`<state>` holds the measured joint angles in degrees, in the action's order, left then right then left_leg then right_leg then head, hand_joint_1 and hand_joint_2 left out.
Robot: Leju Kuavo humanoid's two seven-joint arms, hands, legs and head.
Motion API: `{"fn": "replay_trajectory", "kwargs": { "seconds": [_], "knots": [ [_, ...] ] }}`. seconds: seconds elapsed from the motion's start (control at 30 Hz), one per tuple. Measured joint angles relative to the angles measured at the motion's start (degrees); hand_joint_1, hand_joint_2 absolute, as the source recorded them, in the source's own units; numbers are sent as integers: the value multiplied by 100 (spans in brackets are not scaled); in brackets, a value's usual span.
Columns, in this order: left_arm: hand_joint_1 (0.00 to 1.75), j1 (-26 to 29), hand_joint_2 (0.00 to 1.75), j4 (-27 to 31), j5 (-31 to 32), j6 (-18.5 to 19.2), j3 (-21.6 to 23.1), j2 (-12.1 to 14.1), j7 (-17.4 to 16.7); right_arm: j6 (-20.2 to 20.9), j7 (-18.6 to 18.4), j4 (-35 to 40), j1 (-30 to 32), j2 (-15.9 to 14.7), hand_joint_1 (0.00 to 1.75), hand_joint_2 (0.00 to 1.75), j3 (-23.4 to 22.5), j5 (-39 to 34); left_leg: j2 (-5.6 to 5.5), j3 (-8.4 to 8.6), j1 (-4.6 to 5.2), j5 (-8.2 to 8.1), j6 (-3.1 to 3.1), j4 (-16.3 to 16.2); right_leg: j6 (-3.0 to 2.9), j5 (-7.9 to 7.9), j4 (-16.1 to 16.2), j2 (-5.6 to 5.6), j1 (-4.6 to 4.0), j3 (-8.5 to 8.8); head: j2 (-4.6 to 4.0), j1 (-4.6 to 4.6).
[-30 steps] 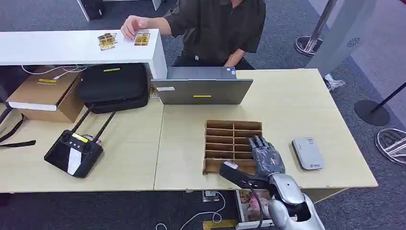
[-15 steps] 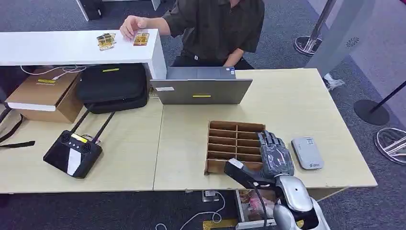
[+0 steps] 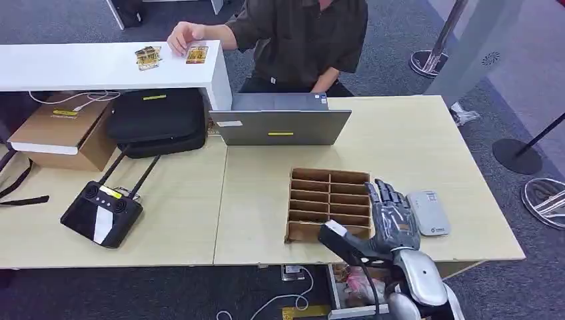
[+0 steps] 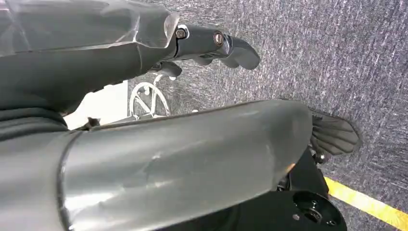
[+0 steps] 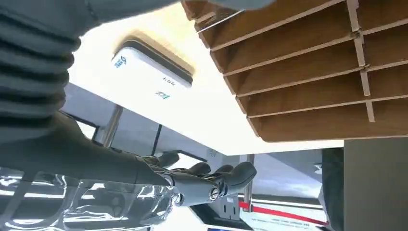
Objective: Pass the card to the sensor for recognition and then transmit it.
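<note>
Right robot hand (image 3: 393,220) with fingers spread and holding nothing, over the bench (image 3: 413,147), white sensor (image 3: 428,213) just beside its right, divided cardboard tray (image 3: 326,200) at its left, cards (image 3: 148,56) on the far white shelf (image 3: 80,67), left robot hand (image 4: 211,45) hanging over carpet, fingers extended, holding nothing.

Office — laptop (image 3: 281,127) on desk (image 3: 413,143), grey carpet (image 3: 400,40).

Divided tray (image 3: 326,203) near front edge of table (image 3: 413,143); card sensor (image 3: 428,212) right of it, apart. Right hand (image 3: 393,220) between tray and sensor. Laptop (image 3: 281,127) behind tray. Controller (image 3: 101,215) far left. Cards (image 3: 197,55) on shelf (image 3: 80,67) behind, person's hand (image 3: 183,35) beside them.
</note>
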<state>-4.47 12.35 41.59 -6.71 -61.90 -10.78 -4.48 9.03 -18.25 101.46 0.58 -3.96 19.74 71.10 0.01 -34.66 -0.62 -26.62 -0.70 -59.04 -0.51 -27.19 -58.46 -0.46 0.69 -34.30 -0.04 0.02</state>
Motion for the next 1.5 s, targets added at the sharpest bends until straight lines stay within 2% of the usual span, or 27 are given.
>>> {"fn": "replay_trajectory", "kwargs": {
  "seconds": [0.37, 0.6, 1.5],
  "knots": [
    [0, -1, 0, 0, 68, 15, 0, 0, -4, 251, -20, -29, 186, 20, 0, 175, -9, -171, 0, -1, 0, 0, 0, 0, 0, -1, 0, 0, 0, 0, 0, -2],
    [0, -1, 0, 0, 90, 24, 0, 2, -4, 135, 44, -127, 233, 77, 0, 175, -70, -453, 0, 0, 0, 0, 0, 0, 0, 0, 0, 0, 0, 0, 0, -2],
    [0, -1, 0, 0, 162, 55, 0, 4, 4, -168, 162, -387, 166, 278, 0, 175, -81, -542, 0, -1, 0, 0, 0, 0, 0, -1, -1, 0, 0, 0, 0, -2]
  ]
}}
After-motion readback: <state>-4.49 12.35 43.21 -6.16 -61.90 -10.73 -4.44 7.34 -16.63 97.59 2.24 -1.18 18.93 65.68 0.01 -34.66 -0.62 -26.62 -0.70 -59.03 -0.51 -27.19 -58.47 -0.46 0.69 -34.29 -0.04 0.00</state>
